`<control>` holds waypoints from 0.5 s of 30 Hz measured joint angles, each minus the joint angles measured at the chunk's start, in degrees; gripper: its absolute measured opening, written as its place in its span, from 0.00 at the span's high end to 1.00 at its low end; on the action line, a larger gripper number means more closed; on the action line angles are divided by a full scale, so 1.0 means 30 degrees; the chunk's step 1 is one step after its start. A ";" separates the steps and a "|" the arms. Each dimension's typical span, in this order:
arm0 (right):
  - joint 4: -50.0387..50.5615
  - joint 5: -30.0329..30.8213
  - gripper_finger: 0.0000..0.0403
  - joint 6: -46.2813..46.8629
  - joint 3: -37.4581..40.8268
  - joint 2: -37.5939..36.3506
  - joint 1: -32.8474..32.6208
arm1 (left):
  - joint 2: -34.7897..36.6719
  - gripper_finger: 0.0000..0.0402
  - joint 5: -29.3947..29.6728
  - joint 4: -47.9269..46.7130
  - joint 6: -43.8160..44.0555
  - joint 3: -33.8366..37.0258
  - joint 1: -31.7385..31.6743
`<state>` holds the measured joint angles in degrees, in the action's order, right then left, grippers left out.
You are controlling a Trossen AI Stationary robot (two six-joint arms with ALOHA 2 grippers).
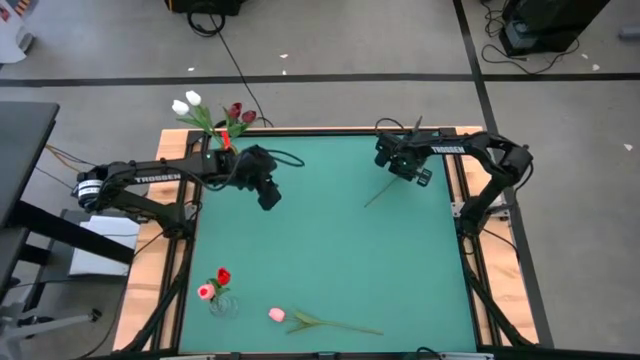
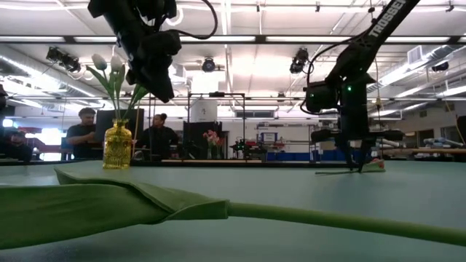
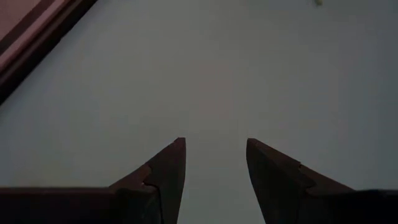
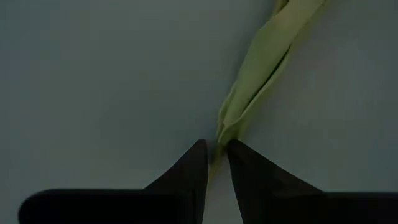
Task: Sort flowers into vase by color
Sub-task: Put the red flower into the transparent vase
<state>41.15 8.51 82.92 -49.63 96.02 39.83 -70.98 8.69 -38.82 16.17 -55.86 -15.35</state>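
From above, the right gripper (image 1: 408, 172) sits low over a flower (image 1: 383, 192) on the mat's far right; the left gripper (image 1: 268, 193) waits open and empty. Its wrist view shows fingers (image 4: 194, 163) astride the stem, so this is the pickup. Next it should lift and carry to a matching vase (image 1: 222, 306).

Two vases: yellow vase (image 2: 117, 145) at far left corner, clear vase (image 1: 223, 305) near front left. Eight tulips: two white (image 1: 187, 102), two maroon (image 1: 240, 113), one red (image 1: 223, 276), two pink (image 1: 277, 315), one under the right gripper. Two arms.

Overhead, table-level, two close wrist views.
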 joint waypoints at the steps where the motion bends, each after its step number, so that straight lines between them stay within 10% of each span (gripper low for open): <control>1: 0.0039 -0.0021 0.80 0.0114 -0.0004 0.0087 0.0000 | 0.0000 0.57 0.0006 0.0010 -0.0216 0.0000 -0.0017; 15: -0.0030 -0.0585 0.96 -0.0540 0.0074 0.0211 0.0260 | 0.0000 0.57 0.0006 0.0025 -0.1911 0.0007 -0.1115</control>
<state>41.06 6.75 81.30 -49.41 96.66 40.61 -70.98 8.71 -38.74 10.43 -55.83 -18.70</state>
